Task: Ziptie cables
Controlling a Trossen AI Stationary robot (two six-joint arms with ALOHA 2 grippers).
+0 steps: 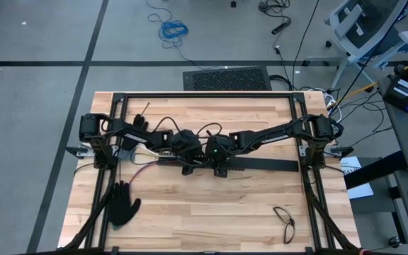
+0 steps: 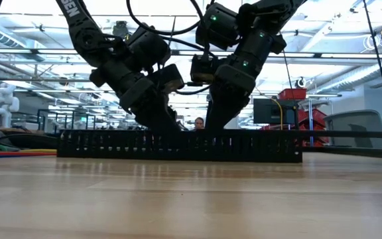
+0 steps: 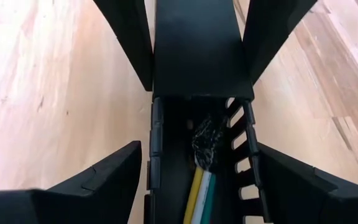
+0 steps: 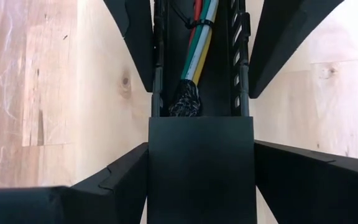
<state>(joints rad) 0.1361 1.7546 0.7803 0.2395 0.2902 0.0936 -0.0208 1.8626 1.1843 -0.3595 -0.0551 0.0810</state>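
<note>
Table (image 1: 211, 212): pale wood, smooth, matt. Slotted bar (image 4: 201, 168): matt black plastic. Cables (image 4: 199, 46): glossy insulation.

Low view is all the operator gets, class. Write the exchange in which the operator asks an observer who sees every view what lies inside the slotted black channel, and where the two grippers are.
Operator: I see only the side wall of the channel. What is in it?
Observer: The cables lie along its floor, with yellow, white and green showing.
Operator: Are they tied?
Observer: The right wrist view shows a thin dark band, likely a ziptie, around the bundle near its dark-wrapped end.
Operator: Where are the grippers?
Observer: From above, they meet nose to nose over the channel at mid-table. The left gripper is over the open part and the right gripper is over a flat black cover.
</note>
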